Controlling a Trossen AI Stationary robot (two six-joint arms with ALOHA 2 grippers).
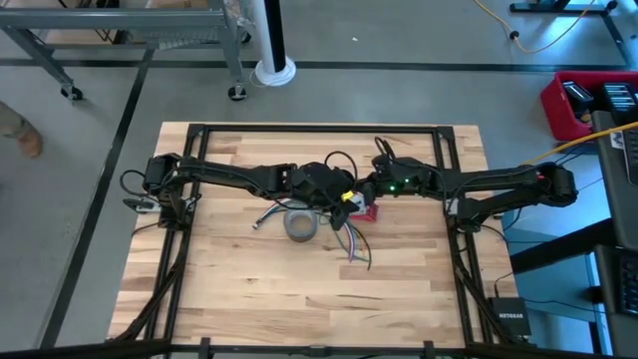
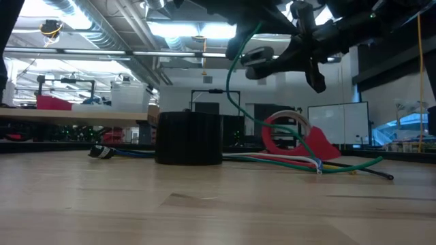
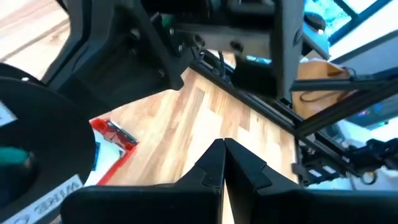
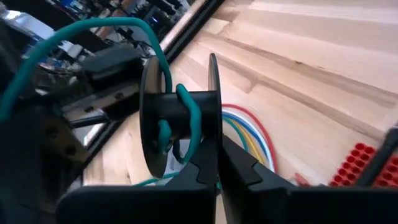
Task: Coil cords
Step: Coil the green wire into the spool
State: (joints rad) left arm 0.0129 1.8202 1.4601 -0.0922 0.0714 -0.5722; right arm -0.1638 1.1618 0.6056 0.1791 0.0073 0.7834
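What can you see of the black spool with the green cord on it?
The black spool is a small reel with two thin round flanges and a narrow hub, plastic by its look. A green cord runs a few loose turns round the hub, then arcs off in a loop. It is off the table, axis roughly level, between the two arms above the coloured wires. The right claw is shut beneath it, fingertips at one flange's edge. A dark part of the other arm reaches its far side.
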